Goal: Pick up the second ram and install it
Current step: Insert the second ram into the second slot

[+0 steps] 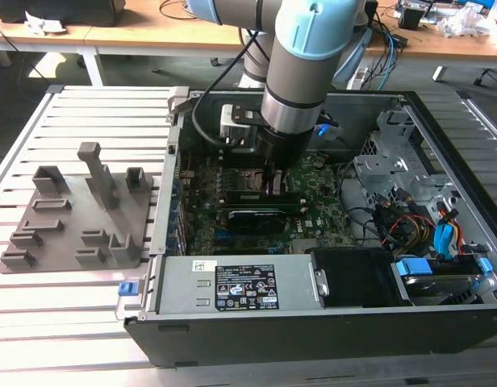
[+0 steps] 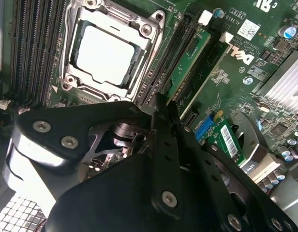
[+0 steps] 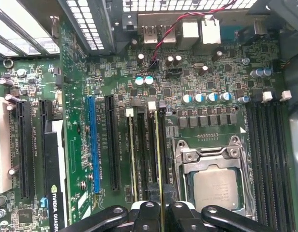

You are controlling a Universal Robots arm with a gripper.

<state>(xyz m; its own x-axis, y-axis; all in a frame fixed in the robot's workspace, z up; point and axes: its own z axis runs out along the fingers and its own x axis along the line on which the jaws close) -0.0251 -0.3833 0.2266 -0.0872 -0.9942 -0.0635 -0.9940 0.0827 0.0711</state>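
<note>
pick done | I see gripper (image 3: 161,205) clamped on second ram (image 3: 158,150), edge-on in slot beside CPU socket (image 3: 214,176) | first stick (image 2: 190,53) already seated | final seating unclear

The arm (image 1: 301,60) is built of round silver-grey metal tubes with pale blue plastic caps at the joints, and a black cable (image 1: 202,109) loops off its side past a small white box (image 1: 235,119). The gripper (image 2: 161,145) is matt black, made of flat linked bars pinned with round silver screws (image 2: 69,141), with a shiny steel cylinder (image 2: 124,130) between the bars.
</note>
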